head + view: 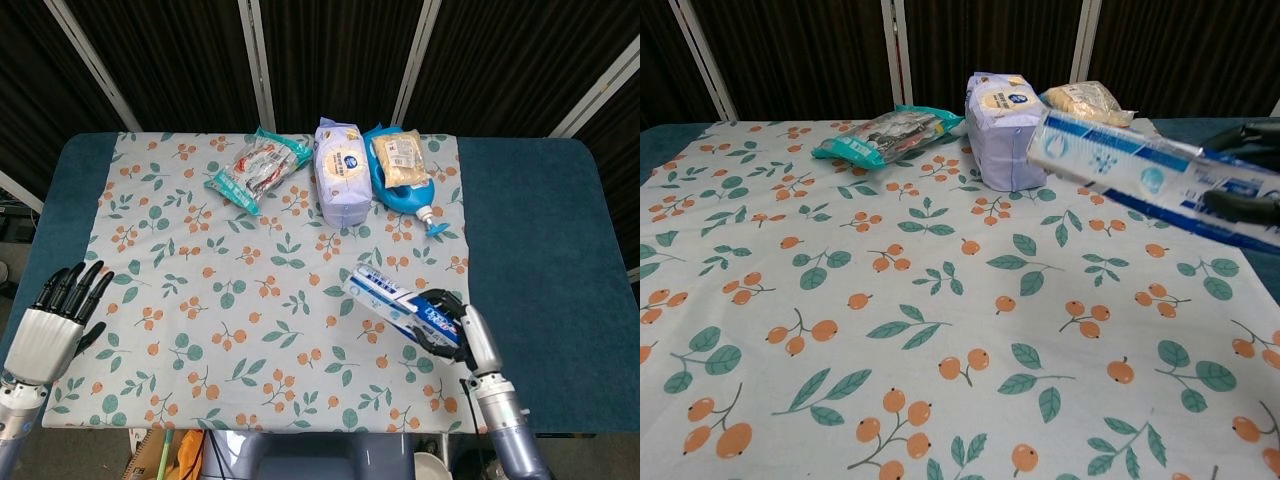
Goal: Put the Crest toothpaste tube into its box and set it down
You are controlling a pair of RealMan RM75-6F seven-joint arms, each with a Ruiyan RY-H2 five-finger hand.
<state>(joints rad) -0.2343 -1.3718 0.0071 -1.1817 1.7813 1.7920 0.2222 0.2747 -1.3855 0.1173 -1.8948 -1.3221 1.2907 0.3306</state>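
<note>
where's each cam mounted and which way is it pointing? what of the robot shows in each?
Head view: high above the near table edge, looking steeply down on the floral cloth; shows the left hand, open at the near left corner, and the right hand holding the toothpaste box.
Chest view: low, near the table edge, looking forward across the cloth; only the right hand's dark fingers show.
Shared: toothpaste box, wet wipes pack, blue bottle, snack packet.

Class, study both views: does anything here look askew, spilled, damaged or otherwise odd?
Nothing is spilled or visibly damaged. The only things askew are the blue bottle, lying on its side, and the toothpaste box, held slanted above the cloth by the right robot hand. The snack packet rests on the blue bottle.
</note>
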